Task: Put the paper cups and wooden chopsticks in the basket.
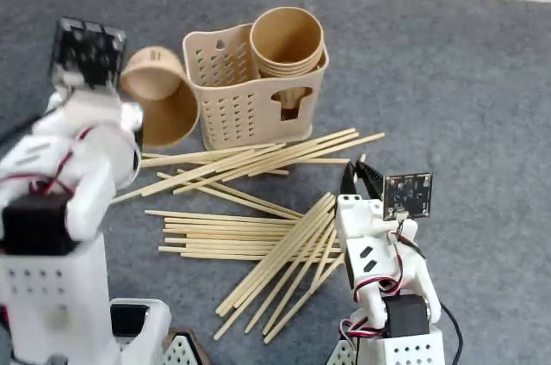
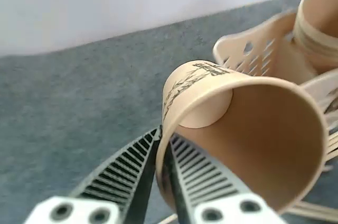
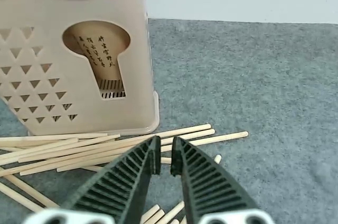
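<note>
A beige perforated basket (image 1: 225, 98) stands at the back middle of the grey mat, with a stack of paper cups (image 1: 287, 39) in its right compartment. My left gripper (image 2: 161, 142) is shut on the rim of another paper cup (image 2: 248, 129), which hangs tilted just left of the basket (image 2: 264, 49); the high view shows this cup (image 1: 160, 95) beside the basket's left wall. Many wooden chopsticks (image 1: 258, 227) lie scattered in front of the basket. My right gripper (image 1: 357, 177) hovers shut and empty over the chopsticks' right ends (image 3: 179, 135), facing the basket (image 3: 79, 76).
The left arm's white body (image 1: 60, 201) fills the left side and the right arm's base (image 1: 392, 296) stands at the front right. Bare grey mat (image 1: 465, 107) stretches to the right of the basket. A pale wall (image 2: 105, 2) rises behind the mat.
</note>
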